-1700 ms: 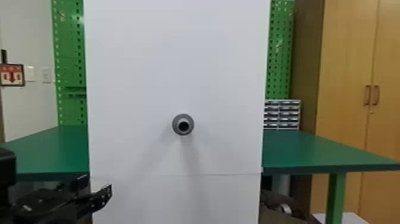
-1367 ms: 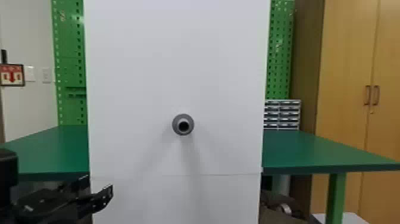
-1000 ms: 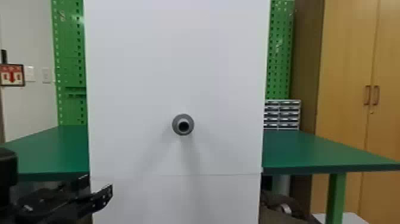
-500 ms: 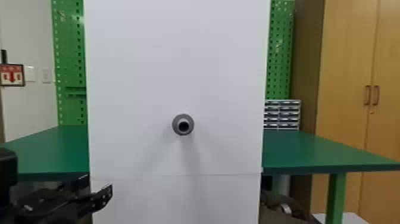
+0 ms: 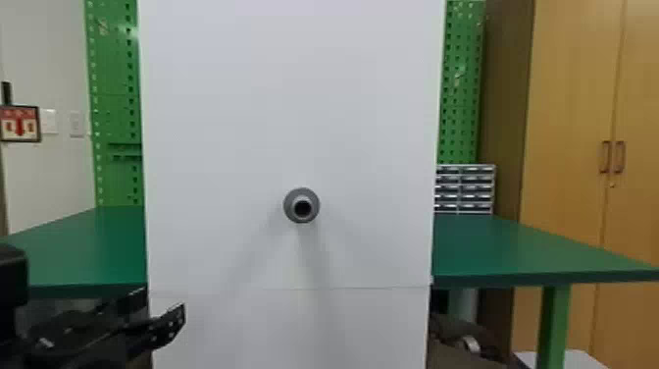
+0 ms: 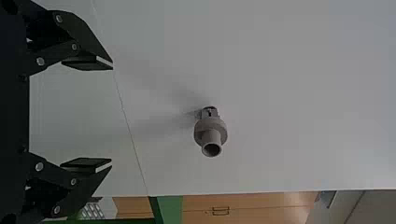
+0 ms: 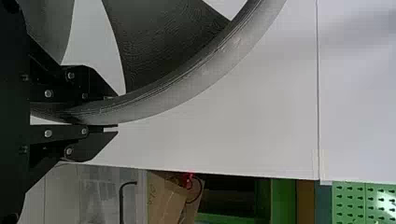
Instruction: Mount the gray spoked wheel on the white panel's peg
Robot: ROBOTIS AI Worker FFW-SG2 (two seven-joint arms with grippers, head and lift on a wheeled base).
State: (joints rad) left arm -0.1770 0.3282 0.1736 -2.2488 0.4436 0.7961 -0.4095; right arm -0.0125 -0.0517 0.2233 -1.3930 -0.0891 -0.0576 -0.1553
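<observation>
Light from above throws soft shadows down the white panel [image 5: 294,122], and glare whitens the green pegboard [image 7: 357,204].

Ahead of me is a green-topped table [image 5: 510,250], with a small-parts drawer unit [image 5: 465,189] at its far edge on my right and green pegboard [image 5: 113,73] rising behind that edge. Farther right I see a wooden cupboard [image 5: 569,122] with paired door handles [image 5: 620,157], while on my left a framed sign [image 5: 19,123] sits beside pale wall plates [image 5: 76,123]. My right wrist view gives me brown cardboard [image 7: 163,200] beside something small and red [image 7: 189,179].
</observation>
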